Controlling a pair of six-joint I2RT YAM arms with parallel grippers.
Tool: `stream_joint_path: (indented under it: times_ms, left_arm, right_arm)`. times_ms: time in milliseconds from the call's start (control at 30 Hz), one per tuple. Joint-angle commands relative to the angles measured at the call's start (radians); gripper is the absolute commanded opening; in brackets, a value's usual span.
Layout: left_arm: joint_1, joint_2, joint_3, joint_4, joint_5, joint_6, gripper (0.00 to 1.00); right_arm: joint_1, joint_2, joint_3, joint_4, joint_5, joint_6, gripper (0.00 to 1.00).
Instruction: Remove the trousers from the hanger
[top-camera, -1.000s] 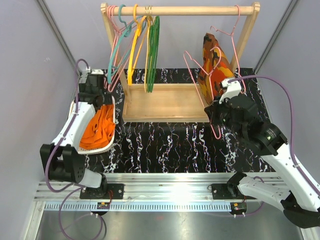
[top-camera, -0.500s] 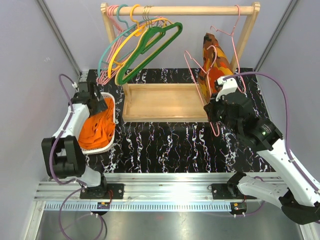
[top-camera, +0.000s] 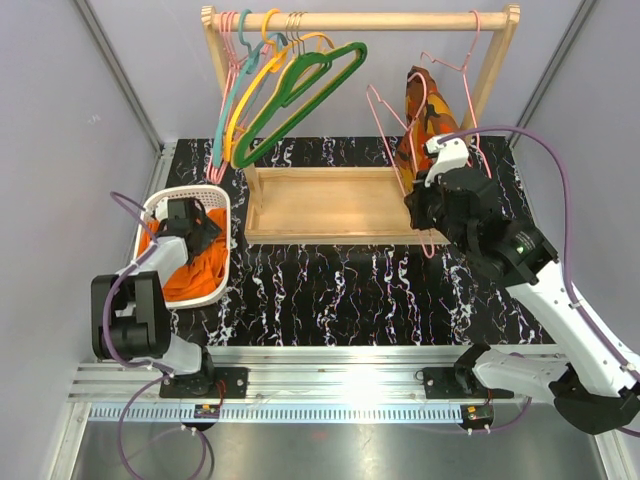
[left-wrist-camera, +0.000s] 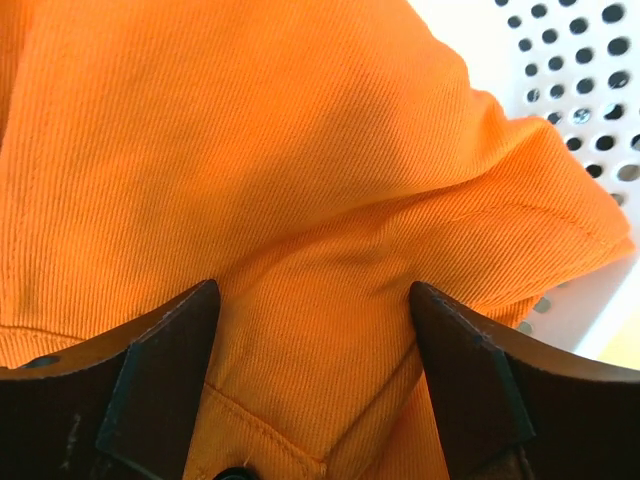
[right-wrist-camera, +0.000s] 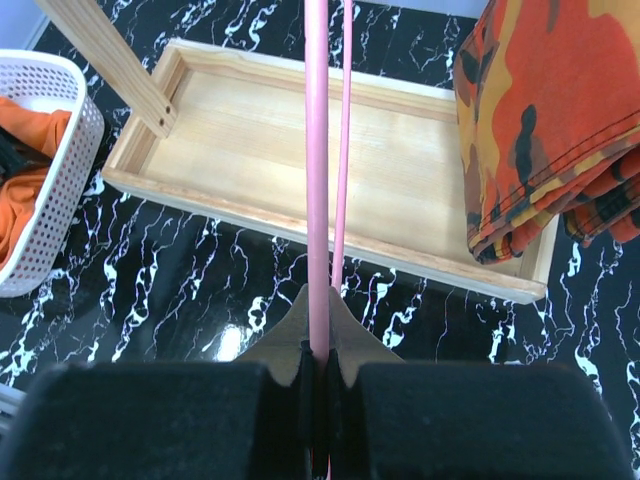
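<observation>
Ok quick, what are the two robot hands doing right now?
Left gripper: open, with the trousers between its fingers.
Right gripper: closed on the pink hanger.

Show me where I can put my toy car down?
Bare tabletop runs between the basket and the right gripper, in front of the bare wooden tray. Crowded: the basket, holding the trousers and left gripper.
</observation>
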Motion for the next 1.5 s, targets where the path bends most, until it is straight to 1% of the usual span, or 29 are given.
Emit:
stream_joint_path:
  times_ms: [0, 67, 100, 133, 200, 367, 467, 500, 533, 600, 667, 700, 767, 800, 900, 967, 1000, 1033, 1167, 1233, 1300, 1333, 1367, 1400, 1433, 1467]
  left_arm:
    - [-0.006, -0.059, -0.055, -0.049, 0.008, -0.059, 0.82]
    - [-0.004, -0.116, -0.025, -0.082, 0.011, -0.053, 0.86]
    - [-0.005, -0.185, -0.011, -0.105, 0.007, -0.055, 0.88]
    - [-0.006, -0.217, 0.009, -0.124, 0.001, -0.052, 0.90]
    - [-0.006, -0.312, 0.072, -0.199, -0.034, -0.048, 0.99]
    - [0.005, -0.472, 0.181, -0.335, -0.094, -0.021, 0.99]
    - [0.008, -0.554, 0.236, -0.405, -0.136, 0.033, 0.99]
    - [0.008, -0.607, 0.271, -0.437, -0.134, 0.141, 0.99]
    - [0.008, -0.624, 0.279, -0.437, -0.134, 0.142, 0.99]
    - [0.010, -0.659, 0.299, -0.466, -0.114, 0.224, 0.99]
    - [0.008, -0.693, 0.324, -0.506, -0.120, 0.273, 0.99]
    - [0.008, -0.730, 0.333, -0.530, -0.180, 0.287, 0.99]
    - [0.008, -0.773, 0.338, -0.546, -0.229, 0.310, 0.99]
    - [0.008, -0.803, 0.342, -0.546, -0.234, 0.341, 0.99]
    - [0.007, -0.816, 0.385, -0.584, -0.222, 0.376, 0.99]
    - [-0.002, -0.819, 0.405, -0.612, -0.196, 0.384, 0.99]
    - [-0.007, -0.821, 0.416, -0.615, -0.153, 0.401, 0.99]
    - [-0.018, -0.822, 0.425, -0.623, -0.139, 0.404, 0.99]
    - [-0.068, -0.828, 0.448, -0.662, -0.128, 0.438, 0.99]
    - [-0.103, -0.830, 0.451, -0.672, -0.136, 0.453, 0.99]
    - [-0.122, -0.841, 0.448, -0.679, -0.136, 0.467, 0.99]
    - [-0.131, -0.845, 0.445, -0.682, -0.136, 0.472, 0.99]
    - [-0.134, -0.851, 0.436, -0.687, -0.137, 0.475, 0.99]
    - [-0.136, -0.860, 0.434, -0.689, -0.146, 0.478, 0.99]
    - [-0.136, -0.865, 0.431, -0.695, -0.148, 0.481, 0.99]
    - [-0.137, -0.868, 0.428, -0.695, -0.148, 0.484, 0.99]
  right_arm:
    - [-0.006, 0.024, 0.082, 0.029, 0.070, -0.020, 0.00]
    - [-0.007, 0.036, 0.109, 0.020, 0.084, -0.033, 0.00]
    - [-0.009, 0.048, 0.119, 0.009, 0.090, -0.034, 0.00]
    - [-0.012, 0.052, 0.128, 0.005, 0.093, -0.034, 0.00]
    - [-0.015, 0.064, 0.148, 0.000, 0.095, -0.034, 0.00]
    - [-0.027, 0.110, 0.218, -0.017, 0.095, -0.051, 0.00]
    - [-0.050, 0.151, 0.276, -0.028, 0.098, -0.065, 0.00]
    - [-0.106, 0.224, 0.348, -0.052, 0.032, -0.071, 0.00]
    - [-0.130, 0.225, 0.379, -0.052, 0.032, -0.072, 0.00]
    - [-0.164, 0.290, 0.437, -0.080, -0.020, -0.072, 0.00]
    - [-0.190, 0.327, 0.506, -0.087, -0.031, -0.082, 0.00]
    - [-0.197, 0.347, 0.528, -0.100, -0.046, -0.083, 0.00]
    - [-0.210, 0.403, 0.589, -0.107, -0.057, -0.083, 0.00]
    - [-0.220, 0.418, 0.606, -0.110, -0.066, -0.082, 0.00]
    - [-0.242, 0.482, 0.669, -0.138, -0.085, -0.074, 0.00]
    - [-0.245, 0.527, 0.678, -0.155, -0.088, -0.065, 0.00]
    - [-0.245, 0.535, 0.669, -0.158, -0.089, -0.063, 0.00]
    - [-0.245, 0.541, 0.659, -0.156, -0.092, -0.057, 0.00]
    - [-0.245, 0.513, 0.567, -0.114, -0.092, -0.031, 0.00]
    - [-0.245, 0.483, 0.551, -0.107, -0.089, -0.026, 0.09]
    - [-0.245, 0.449, 0.536, -0.104, -0.109, -0.019, 0.25]
    - [-0.245, 0.432, 0.525, -0.100, -0.123, -0.016, 0.36]
    - [-0.245, 0.415, 0.502, -0.095, -0.138, -0.014, 0.41]
    - [-0.245, 0.370, 0.487, -0.081, -0.167, -0.013, 0.48]
    - [-0.245, 0.343, 0.467, -0.071, -0.181, -0.010, 0.68]
    - [-0.245, 0.316, 0.429, -0.057, -0.187, -0.008, 0.80]
